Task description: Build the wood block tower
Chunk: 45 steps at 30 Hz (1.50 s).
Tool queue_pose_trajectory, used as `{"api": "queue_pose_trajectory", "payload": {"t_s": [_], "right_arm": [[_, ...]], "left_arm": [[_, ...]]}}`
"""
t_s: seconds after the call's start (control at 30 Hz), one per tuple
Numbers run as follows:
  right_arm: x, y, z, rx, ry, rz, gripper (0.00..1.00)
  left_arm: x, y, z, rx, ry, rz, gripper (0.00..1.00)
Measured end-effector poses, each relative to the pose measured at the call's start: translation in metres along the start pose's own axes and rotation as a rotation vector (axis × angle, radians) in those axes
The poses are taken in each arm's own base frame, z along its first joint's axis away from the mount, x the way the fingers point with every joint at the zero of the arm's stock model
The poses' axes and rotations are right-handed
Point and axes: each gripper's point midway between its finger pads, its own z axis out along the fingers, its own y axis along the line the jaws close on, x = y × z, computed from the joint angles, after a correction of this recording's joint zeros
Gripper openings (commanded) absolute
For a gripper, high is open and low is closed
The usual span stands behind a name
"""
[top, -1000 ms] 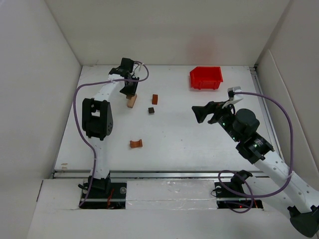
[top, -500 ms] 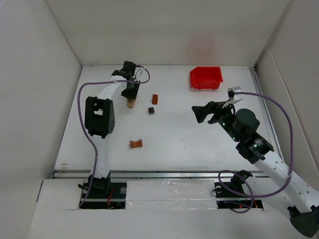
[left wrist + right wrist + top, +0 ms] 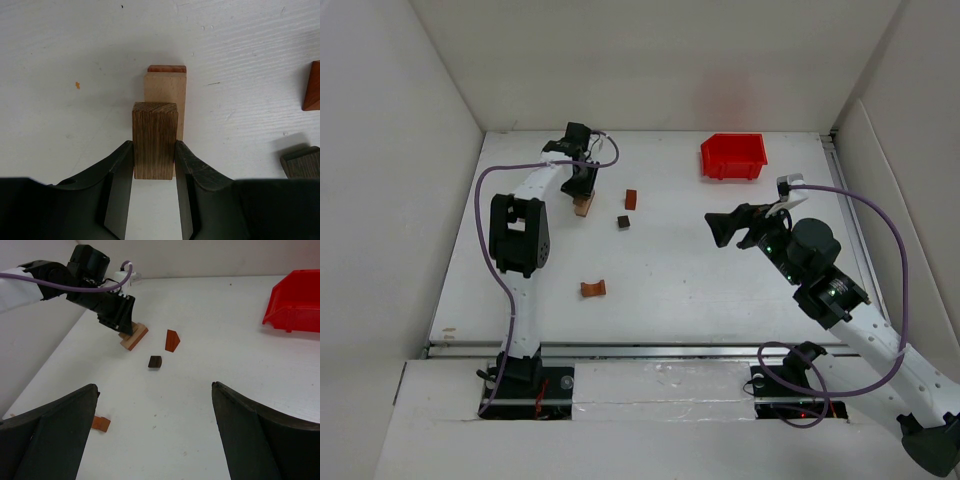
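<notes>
My left gripper (image 3: 154,150) is shut on a dark brown wooden bar (image 3: 155,135) and holds it right over the tower (image 3: 166,85). The tower is a tan block lying on a reddish-brown one. I cannot tell if the bar touches it. In the top view the left gripper (image 3: 582,185) covers the far end of the tower (image 3: 583,206). Loose blocks lie nearby: a reddish-brown piece (image 3: 631,199), a small dark brown piece (image 3: 623,222) and a reddish-brown arch (image 3: 593,289). My right gripper (image 3: 725,228) is open and empty, raised over the table to the right of the blocks.
A red plastic bin (image 3: 733,156) stands at the back right. In the right wrist view it sits at the top right (image 3: 295,302), with the tower (image 3: 134,336) and the left arm at the top left. White walls close in the table.
My left gripper has shifted a little to the right and settled over the tower with the dark bar. The right arm and the loose blocks have not moved.
</notes>
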Motion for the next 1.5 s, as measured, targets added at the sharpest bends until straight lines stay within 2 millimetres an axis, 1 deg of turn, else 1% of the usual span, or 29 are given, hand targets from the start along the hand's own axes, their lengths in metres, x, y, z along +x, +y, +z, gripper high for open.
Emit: {"api": "queue_pose_trajectory", "payload": {"t_s": [0.53, 1.1, 1.2, 1.23, 1.4, 1.5], "right_arm": [[-0.0001, 0.0000, -0.0001, 0.000, 0.000, 0.000, 1.00], [-0.0001, 0.0000, -0.0001, 0.000, 0.000, 0.000, 1.00], [-0.0001, 0.0000, -0.0001, 0.000, 0.000, 0.000, 1.00], [-0.0001, 0.0000, -0.0001, 0.000, 0.000, 0.000, 1.00], [-0.0001, 0.0000, -0.0001, 0.000, 0.000, 0.000, 1.00], [-0.0001, 0.0000, -0.0001, 0.000, 0.000, 0.000, 1.00]], "left_arm": [[0.0000, -0.0019, 0.0000, 0.005, 0.000, -0.025, 0.28], [0.0013, -0.0068, 0.0019, 0.028, 0.005, -0.042, 0.35], [0.0014, -0.0068, 0.0021, 0.027, 0.006, -0.043, 0.38], [0.0013, -0.0067, 0.0021, 0.027, 0.005, -0.044, 0.41], [0.0013, -0.0070, 0.0021, 0.027, 0.006, -0.049, 0.46], [0.0014, -0.0064, 0.0021, 0.023, 0.006, -0.051, 0.55]]}}
